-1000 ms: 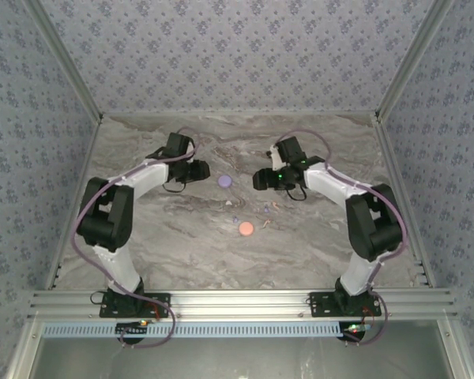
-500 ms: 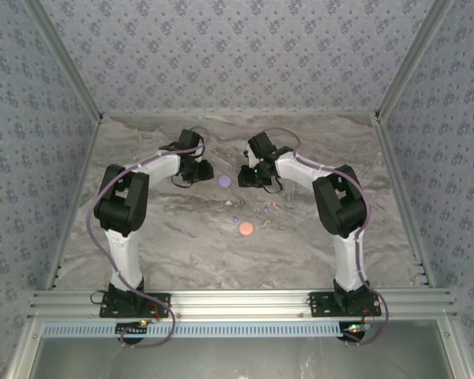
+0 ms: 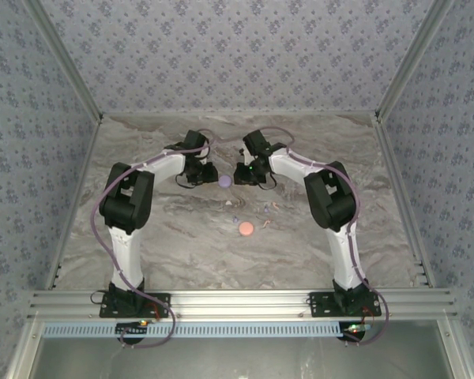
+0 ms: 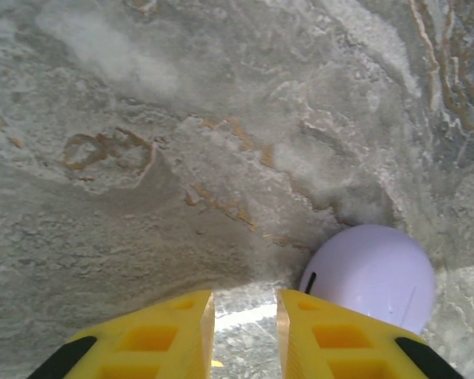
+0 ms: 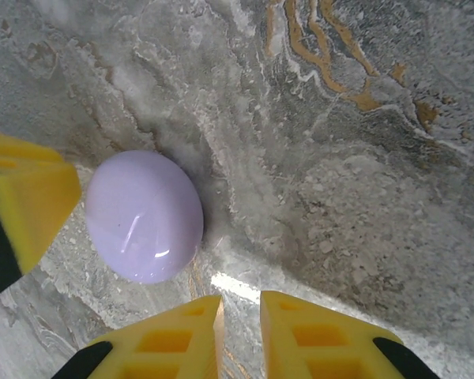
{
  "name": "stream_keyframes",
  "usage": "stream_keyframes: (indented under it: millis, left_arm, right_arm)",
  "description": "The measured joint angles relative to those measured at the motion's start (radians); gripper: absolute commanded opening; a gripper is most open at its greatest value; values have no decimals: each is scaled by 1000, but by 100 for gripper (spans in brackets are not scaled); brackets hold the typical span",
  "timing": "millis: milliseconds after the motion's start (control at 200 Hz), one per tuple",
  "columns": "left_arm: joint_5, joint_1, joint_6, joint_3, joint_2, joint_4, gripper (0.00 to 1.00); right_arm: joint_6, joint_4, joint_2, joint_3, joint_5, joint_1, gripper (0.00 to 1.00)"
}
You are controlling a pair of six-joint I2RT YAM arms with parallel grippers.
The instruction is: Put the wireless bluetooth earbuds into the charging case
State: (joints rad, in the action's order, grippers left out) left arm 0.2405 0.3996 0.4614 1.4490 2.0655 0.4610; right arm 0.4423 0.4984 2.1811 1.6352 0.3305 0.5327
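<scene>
While both arms reach far and fold inward with elbows out, their wrists face each other across the lavender case (image 3: pixel 225 181). Case lies flat and closed, oval in the wrist views; long axis unclear from above. Left gripper (image 3: pixel 211 177) sits just left of it, right gripper (image 3: pixel 238 176) just right. Both are nearly closed, gripping nothing. Earbuds (image 3: pixel 266 209) are scattered specks nearer, around the orange case (image 3: pixel 246 229). Too small to tell their heading.

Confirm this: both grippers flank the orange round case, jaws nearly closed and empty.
Not orange: the left gripper and right gripper flank the lavender case, clear in the right wrist view. The orange case lies nearer the bases. The rest holds.
</scene>
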Motion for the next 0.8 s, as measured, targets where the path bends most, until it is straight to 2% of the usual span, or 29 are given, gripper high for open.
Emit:
stream_keyframes:
  millis: [435,800]
  left_arm:
    - [29,27,-11,1,1,41,27]
    - [65,48,-20,1,1,64,27]
  right_arm:
    - [14,33,74,84,26,4,21]
    - [14,88,124,176,-13,-1,22]
